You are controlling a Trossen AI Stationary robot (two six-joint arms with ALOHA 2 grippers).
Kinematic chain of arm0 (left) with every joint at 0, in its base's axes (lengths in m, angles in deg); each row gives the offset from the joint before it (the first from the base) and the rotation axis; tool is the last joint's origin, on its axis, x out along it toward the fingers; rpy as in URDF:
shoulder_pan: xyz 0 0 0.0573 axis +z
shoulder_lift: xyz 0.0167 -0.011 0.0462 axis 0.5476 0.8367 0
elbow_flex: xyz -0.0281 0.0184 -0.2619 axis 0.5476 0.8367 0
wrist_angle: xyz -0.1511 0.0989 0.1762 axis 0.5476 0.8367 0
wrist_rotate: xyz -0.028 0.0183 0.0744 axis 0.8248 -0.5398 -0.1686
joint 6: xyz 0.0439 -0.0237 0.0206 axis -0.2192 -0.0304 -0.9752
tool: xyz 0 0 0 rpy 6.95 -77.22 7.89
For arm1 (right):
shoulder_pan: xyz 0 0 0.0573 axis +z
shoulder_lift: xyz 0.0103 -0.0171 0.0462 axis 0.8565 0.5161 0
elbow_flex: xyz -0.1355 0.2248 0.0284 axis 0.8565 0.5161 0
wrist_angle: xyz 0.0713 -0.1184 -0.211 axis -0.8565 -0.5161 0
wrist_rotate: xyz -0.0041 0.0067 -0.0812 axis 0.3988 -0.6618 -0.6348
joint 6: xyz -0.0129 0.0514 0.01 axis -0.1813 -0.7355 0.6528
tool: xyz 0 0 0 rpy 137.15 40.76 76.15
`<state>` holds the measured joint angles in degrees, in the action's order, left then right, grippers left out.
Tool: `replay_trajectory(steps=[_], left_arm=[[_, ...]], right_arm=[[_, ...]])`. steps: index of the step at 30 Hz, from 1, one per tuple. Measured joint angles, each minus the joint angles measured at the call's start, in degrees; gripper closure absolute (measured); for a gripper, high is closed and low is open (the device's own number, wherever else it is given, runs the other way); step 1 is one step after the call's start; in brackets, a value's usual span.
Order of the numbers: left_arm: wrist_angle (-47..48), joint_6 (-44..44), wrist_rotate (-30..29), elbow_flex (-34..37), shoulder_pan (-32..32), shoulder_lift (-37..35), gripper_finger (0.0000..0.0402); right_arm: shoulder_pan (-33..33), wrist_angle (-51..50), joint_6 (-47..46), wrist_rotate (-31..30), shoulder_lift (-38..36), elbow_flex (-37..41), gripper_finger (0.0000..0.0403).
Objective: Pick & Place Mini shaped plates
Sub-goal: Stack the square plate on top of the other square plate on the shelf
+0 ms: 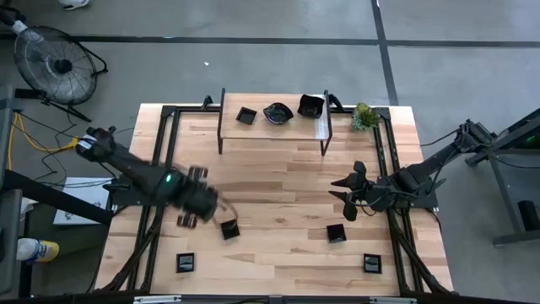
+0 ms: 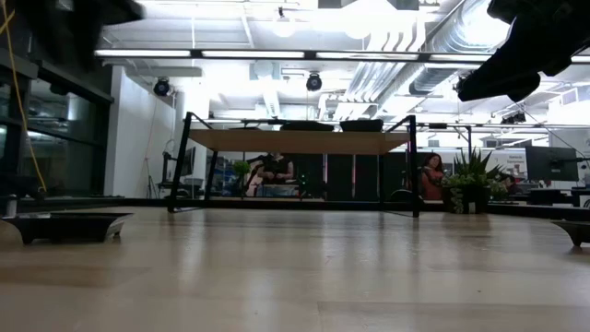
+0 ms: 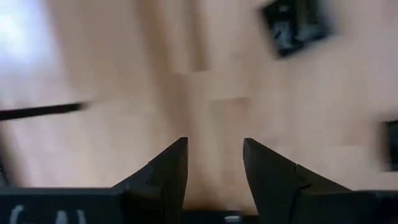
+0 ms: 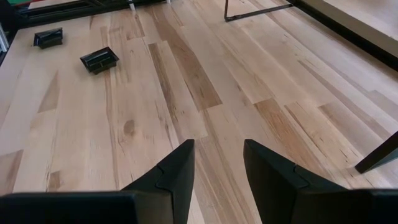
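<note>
Left gripper released and empty over the left middle of the table, reaching for a small glossy black square plate; next, centring over it; right gripper parted, empty, waiting.

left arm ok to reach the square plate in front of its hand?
Probably yes. The left hand is open and empty, still high up and some way from the square plate, with only bare table between them and nothing stacked on it.

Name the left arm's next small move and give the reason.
Probably lower the left gripper onto the square plate ahead of it. Its fingers are open with nothing between them, and three plates already sit on the raised shelf.
</note>
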<state>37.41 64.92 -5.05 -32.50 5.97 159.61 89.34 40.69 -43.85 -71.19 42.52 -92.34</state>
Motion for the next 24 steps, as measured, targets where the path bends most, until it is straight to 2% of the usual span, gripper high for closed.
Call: replay_trajectory(steps=[3, 9, 13, 18, 24], left_arm=[[-4.2, 8.5, 2.78, 2.95, -7.32, 0.04, 0.0252], [-15.14, 25.45, 3.99, 8.94, -21.06, 0.07, 0.0252], [-23.17, 34.16, 3.87, 13.0, -27.93, 0.14, 0.0252], [-28.1, 42.43, 3.83, 16.44, -32.91, 2.36, 0.0252], [-33.0, 43.97, 4.46, 18.21, -34.02, 6.85, 0.0252]], right_arm=[[0.0, 0.0, 0.0, 0.01, 0.0, 0.0, 0.0269], [0.0, 0.01, 0.0, 0.02, 0.0, 0.0, 0.0269], [0.0, 0.02, 0.0, 0.02, 0.01, 0.0, 0.0269], [0.0, 0.04, -0.02, 0.03, 0.02, 0.0, 0.0269], [0.0, 0.04, -0.44, 0.02, 0.01, 0.0, 0.0269]])
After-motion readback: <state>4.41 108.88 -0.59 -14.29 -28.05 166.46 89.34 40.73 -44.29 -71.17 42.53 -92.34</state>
